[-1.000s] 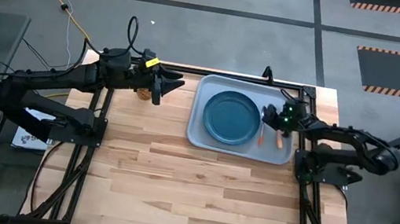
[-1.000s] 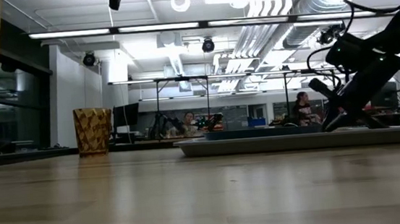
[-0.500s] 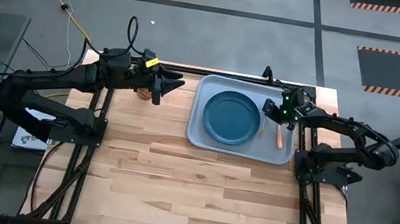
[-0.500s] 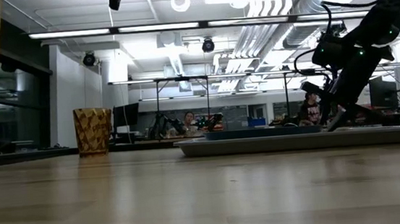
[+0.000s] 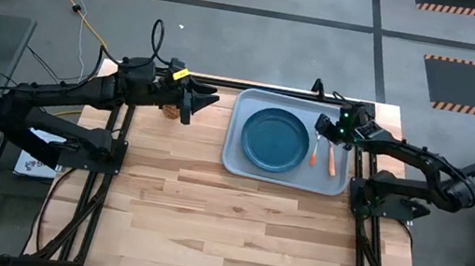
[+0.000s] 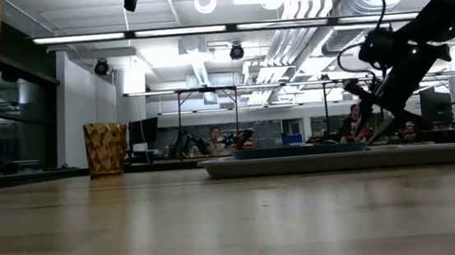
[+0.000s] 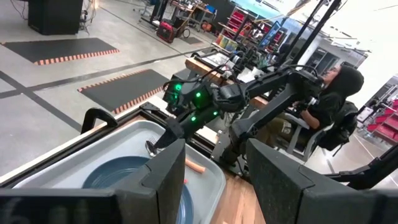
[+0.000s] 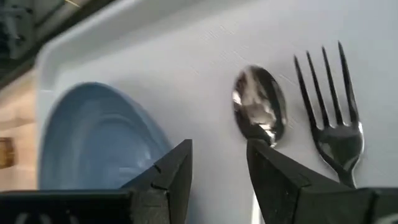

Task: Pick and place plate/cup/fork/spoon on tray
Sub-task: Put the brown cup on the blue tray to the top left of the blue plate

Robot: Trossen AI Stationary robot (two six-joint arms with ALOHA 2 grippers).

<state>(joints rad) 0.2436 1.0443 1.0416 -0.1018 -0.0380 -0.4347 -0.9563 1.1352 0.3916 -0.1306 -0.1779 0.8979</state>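
The grey-blue tray (image 5: 289, 179) sits at the table's far right and holds the teal plate (image 5: 274, 139). To the plate's right, the spoon (image 8: 260, 107) and the fork (image 8: 333, 109) lie flat side by side on the tray floor, orange handles toward the near edge. My right gripper (image 8: 217, 177) hovers open a little above the spoon (image 5: 314, 154), touching nothing. The amber cup (image 5: 168, 109) stands on the wood left of the tray. My left gripper (image 5: 202, 101) hangs open high above and right of the cup, holding nothing.
Bare wooden tabletop (image 5: 233, 227) stretches from the tray to the near edge. The arms' black frames (image 5: 111, 161) run along both table sides. People sit at benches in the room beyond (image 6: 212, 137).
My right gripper has opened and let go of the spoon, then risen and drawn back toward the far edge. The spoon now lies flat on the tray between the plate and the fork.
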